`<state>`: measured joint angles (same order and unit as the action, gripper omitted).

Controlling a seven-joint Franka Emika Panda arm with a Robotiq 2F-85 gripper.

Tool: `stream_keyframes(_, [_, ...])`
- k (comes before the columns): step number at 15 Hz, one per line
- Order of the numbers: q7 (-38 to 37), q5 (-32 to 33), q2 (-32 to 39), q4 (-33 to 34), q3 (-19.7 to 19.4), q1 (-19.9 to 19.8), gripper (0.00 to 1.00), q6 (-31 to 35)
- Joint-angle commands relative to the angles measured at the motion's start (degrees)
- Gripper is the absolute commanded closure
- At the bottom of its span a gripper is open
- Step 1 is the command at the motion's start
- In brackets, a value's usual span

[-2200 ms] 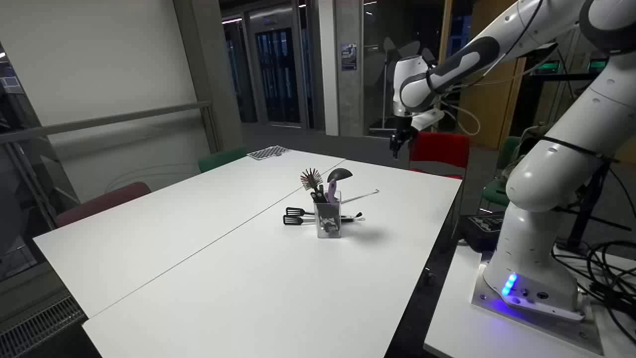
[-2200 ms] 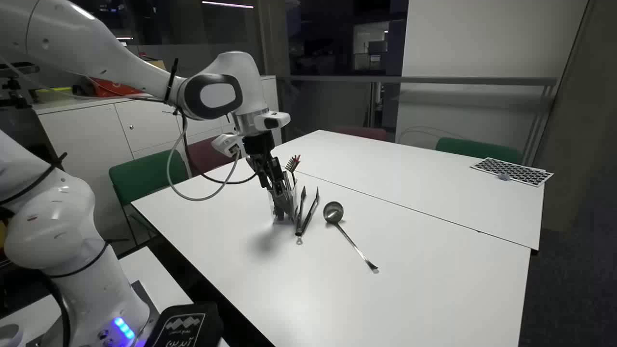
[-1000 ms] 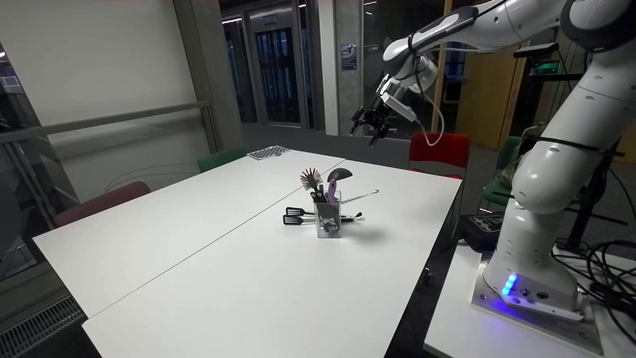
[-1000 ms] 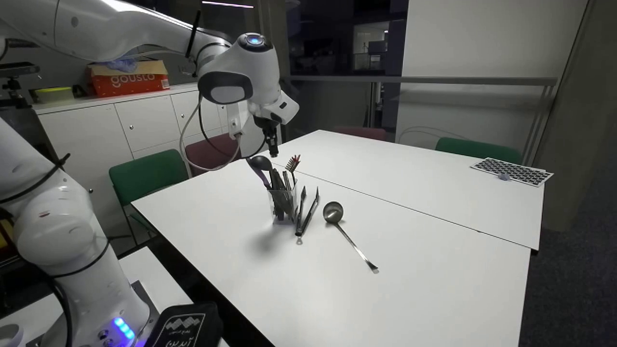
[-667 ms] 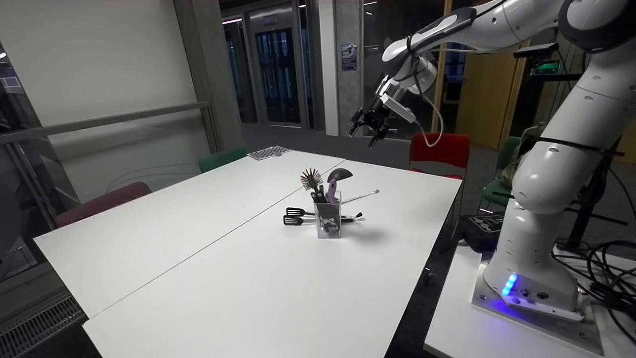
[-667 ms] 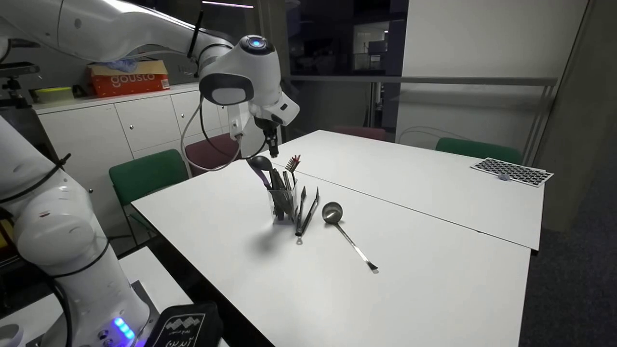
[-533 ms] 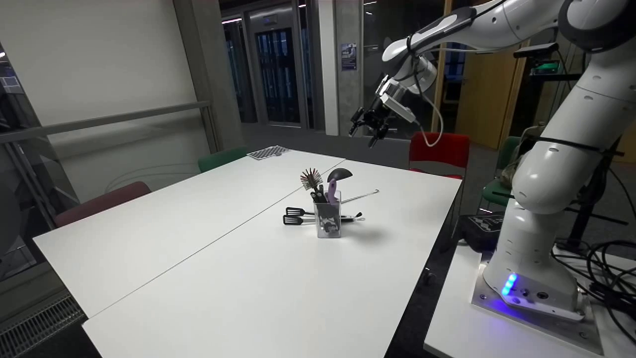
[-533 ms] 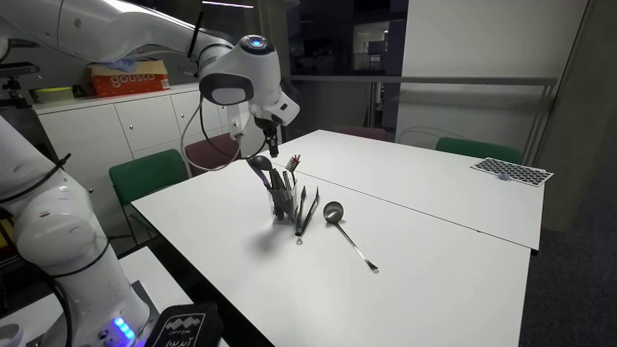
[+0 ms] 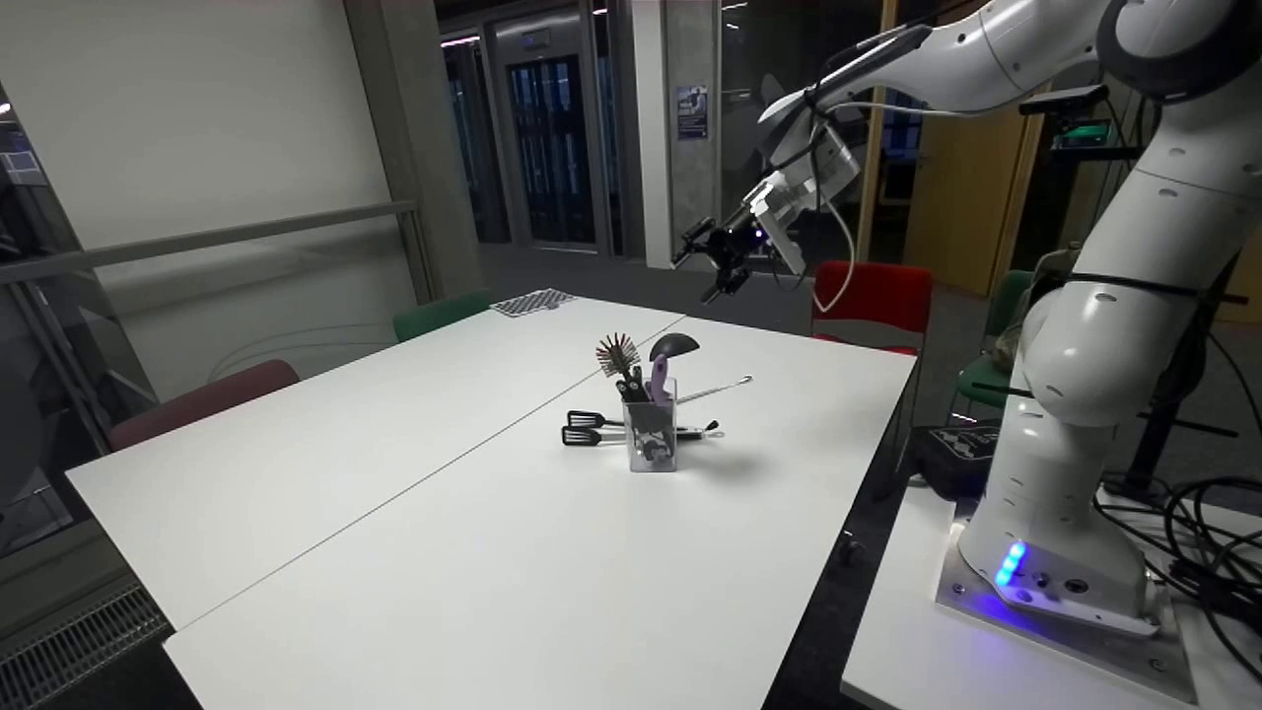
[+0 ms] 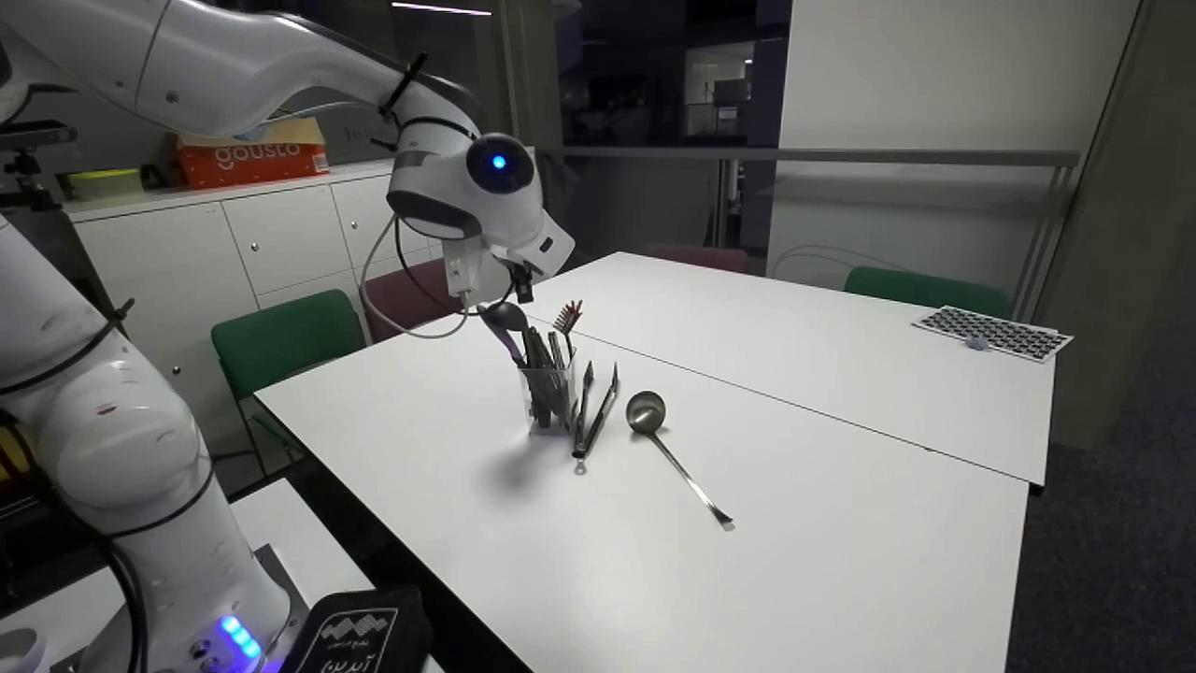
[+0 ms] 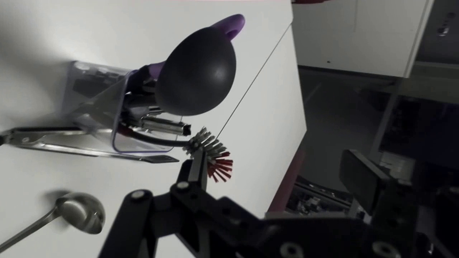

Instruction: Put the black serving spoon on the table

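Black serving spoon (image 9: 674, 345): head up in clear container (image 9: 652, 446), at its 12 to 1 o'clock in an exterior view. Purple handle (image 9: 659, 381): just below that head; joined or separate, cannot be told. Container: standing on white table (image 9: 513, 552). Gripper (image 9: 693, 280): jaws apart, hanging at 1 o'clock from container, clear of the spoon. Brush (image 9: 617, 355): same container, leaning to 11 o'clock. Tongs (image 10: 594, 429): lying just beside container, at its 3 o'clock in an exterior view. Steel ladle (image 10: 646, 413): beyond the tongs, handle pointing to 5 o'clock.

White table (image 10: 794, 561), cup (image 9: 654, 439), tongs (image 10: 598, 420), ladle (image 10: 646, 413), checkerboard (image 10: 1007, 333)
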<state>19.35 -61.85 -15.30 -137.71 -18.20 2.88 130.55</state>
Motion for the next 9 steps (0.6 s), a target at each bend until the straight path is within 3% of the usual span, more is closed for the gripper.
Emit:
stream_keyframes(1, [12.6,-16.0,1.7,-2.3,-6.7,7.0,0.00,-1.2])
stream_keyframes(4, [24.4,-30.1,4.2,-4.6,-7.2,8.4,0.00,-6.1])
stream_keyframes(5, [28.1,-34.7,5.6,-5.4,-0.8,1.6,0.00,-10.1])
stream_keyframes(9, [38.3,-41.8,7.6,-9.7,2.7,-3.7,0.00,-23.5])
